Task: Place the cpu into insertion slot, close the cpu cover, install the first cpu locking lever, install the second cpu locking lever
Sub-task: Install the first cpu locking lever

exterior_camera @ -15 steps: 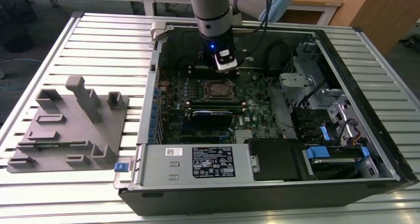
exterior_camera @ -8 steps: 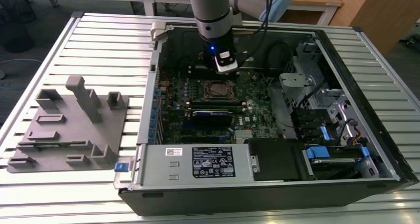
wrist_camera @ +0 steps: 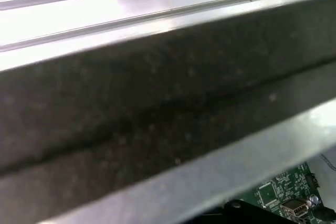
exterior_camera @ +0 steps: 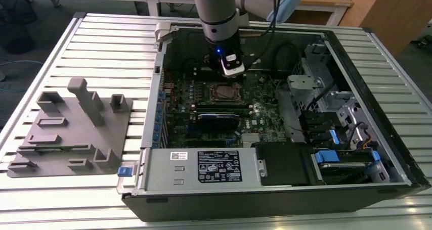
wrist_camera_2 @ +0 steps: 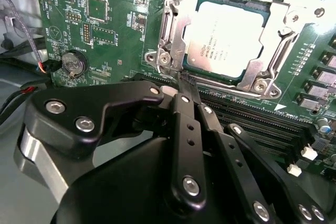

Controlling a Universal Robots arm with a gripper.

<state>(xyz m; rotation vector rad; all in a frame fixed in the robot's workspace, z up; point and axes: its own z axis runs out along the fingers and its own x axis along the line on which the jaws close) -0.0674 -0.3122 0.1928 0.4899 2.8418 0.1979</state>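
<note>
From my remote seat I'm looking at a ribbed aluminium workbench [exterior_camera: 101,43] with slatted grooves running across it. Behind it there's a wooden desk [exterior_camera: 317,0] and a wooden cabinet [exterior_camera: 391,17] at the exterior view's right. Dark grey floor [exterior_camera: 40,7] off the left, with cables trailing. Lighting's even and bright.

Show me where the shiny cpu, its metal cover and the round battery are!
cpu [wrist_camera_2: 227,39], second wrist view, middle of its silver face.
cpu cover [wrist_camera_2: 261,71], second wrist view, a corner of the frame.
round battery [wrist_camera_2: 73,62], second wrist view, its top.
</note>
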